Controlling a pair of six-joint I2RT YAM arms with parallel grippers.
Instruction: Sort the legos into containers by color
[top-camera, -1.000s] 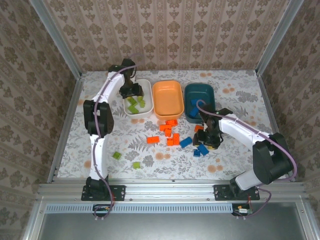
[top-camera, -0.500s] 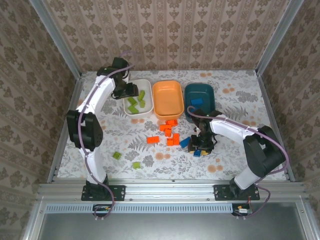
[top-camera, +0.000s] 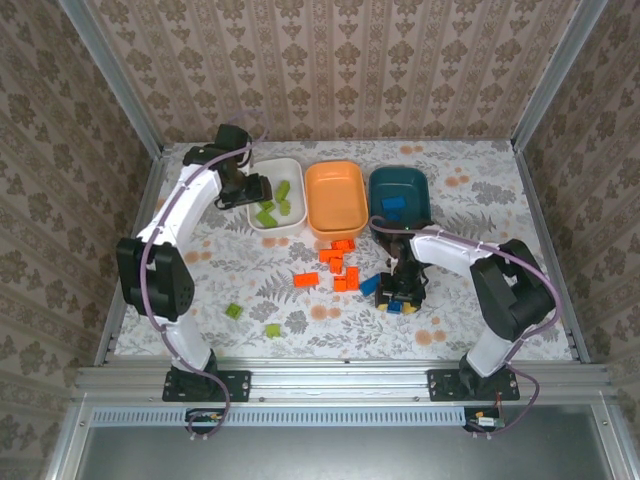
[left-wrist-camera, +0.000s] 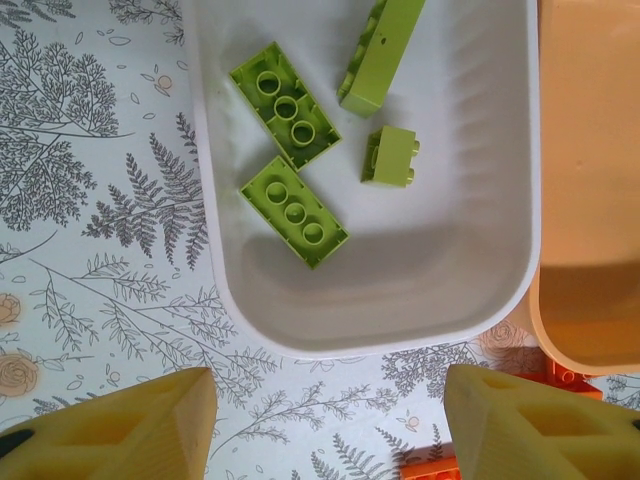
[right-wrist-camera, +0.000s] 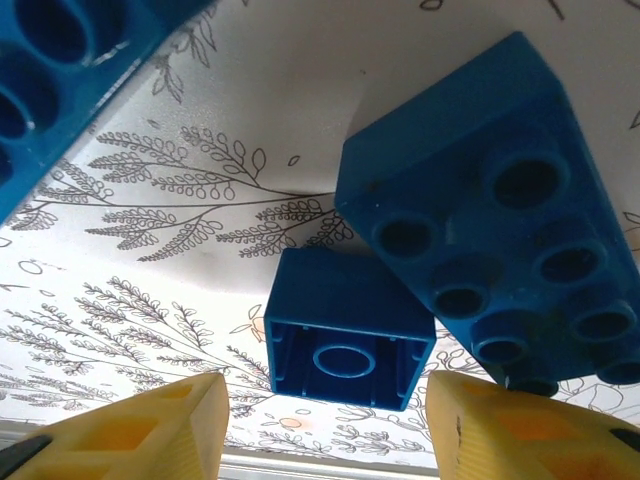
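Top external view takes in the flowered worktop (top-camera: 480, 200), with three tubs in a row on its far half: the white tub (top-camera: 276, 229) at left, the orange tub (top-camera: 335, 195) in the middle and the teal tub (top-camera: 412, 186) at right. The left hand (top-camera: 250, 187) hangs at the white tub's left rim. Its wrist camera shows the fingers (left-wrist-camera: 110, 430) spread wide apart and holding nothing, just outside the tub wall. The right hand (top-camera: 402, 297) is low over the worktop in front of the teal tub. Its fingers are also apart, and a small blue brick (right-wrist-camera: 345, 335) lies between them with a gap on each side, just beside a larger blue brick (right-wrist-camera: 480, 250). Orange bricks (top-camera: 340, 265) cluster on the worktop in front of the orange tub. Four green bricks (left-wrist-camera: 294, 212) lie inside the white tub, and one blue brick (top-camera: 393, 204) lies in the teal tub. Two loose green bricks (top-camera: 232, 311) rest on the worktop near the left arm, well apart from the tubs.
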